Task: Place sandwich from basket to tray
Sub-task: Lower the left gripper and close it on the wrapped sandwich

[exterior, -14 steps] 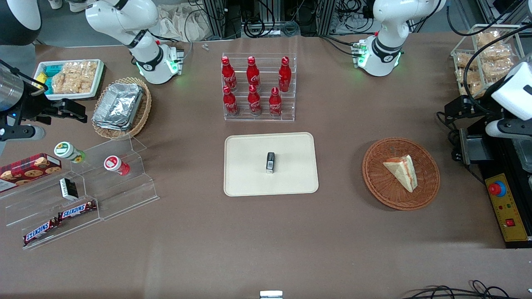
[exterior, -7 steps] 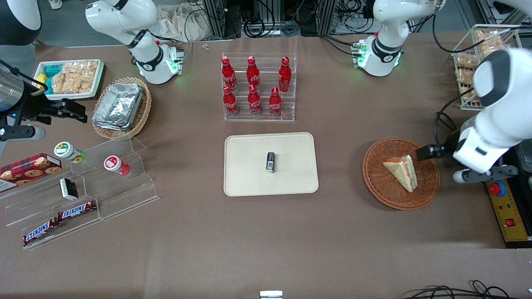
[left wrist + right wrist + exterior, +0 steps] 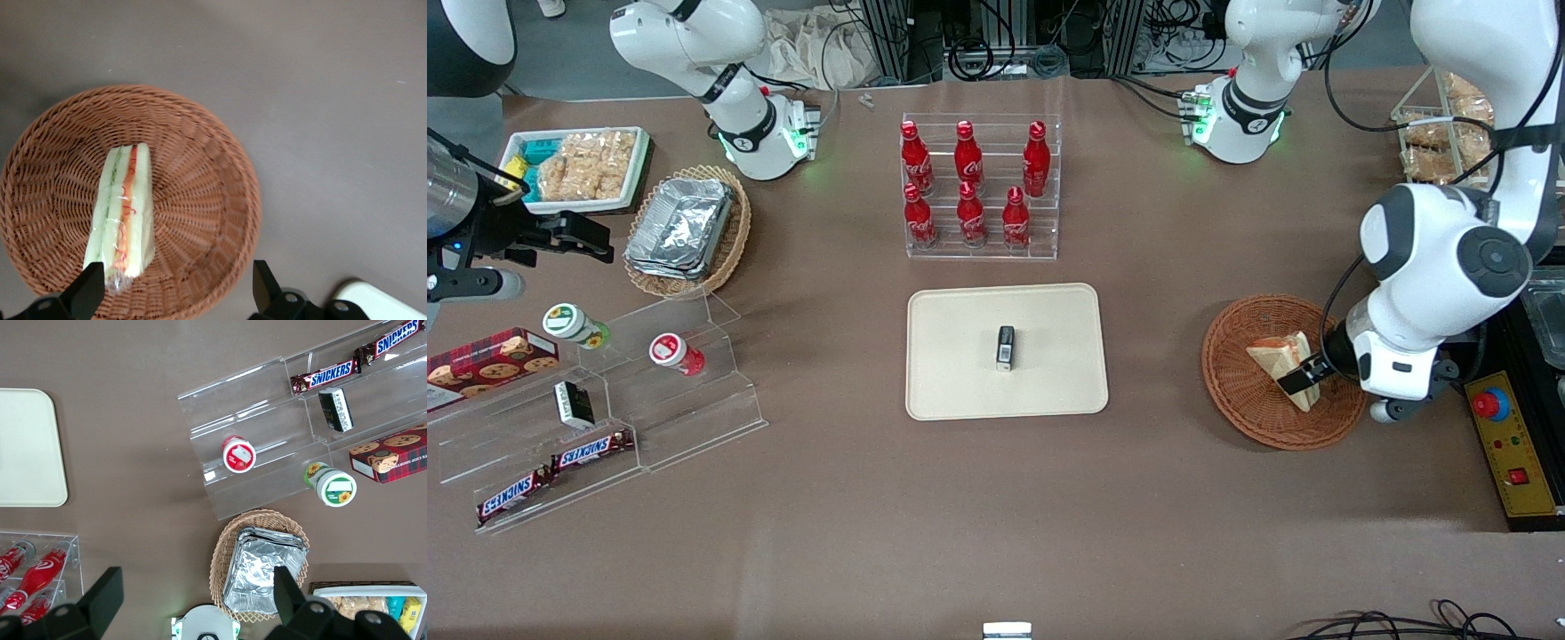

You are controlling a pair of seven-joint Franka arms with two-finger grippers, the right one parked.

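The sandwich (image 3: 1280, 360), a pale wedge with a red-orange stripe, lies in the round reddish-brown wicker basket (image 3: 1240, 413) toward the working arm's end of the table. My left gripper (image 3: 1303, 380) hovers over the basket, open and empty. In the left wrist view the sandwich (image 3: 123, 213) lies in the basket (image 3: 227, 153), its end close to one finger (image 3: 90, 290). The gripper (image 3: 177, 293) is well above the basket. The cream-beige tray (image 3: 960, 382) lies at the table's middle with a small black object (image 3: 1005, 347) on it.
A clear rack of red bottles (image 3: 978, 187) stands farther from the camera than the tray. A yellow control box with a red button (image 3: 1507, 444) lies beside the basket at the table's end. A wire rack of snack bags (image 3: 1449, 124) stands farther off. Clear shelves of snacks (image 3: 605, 400) are at the parked arm's end.
The left arm has swung in from the table's end and come down over the basket. The gripper now hangs over the sandwich. The sandwich and the tray have not moved.
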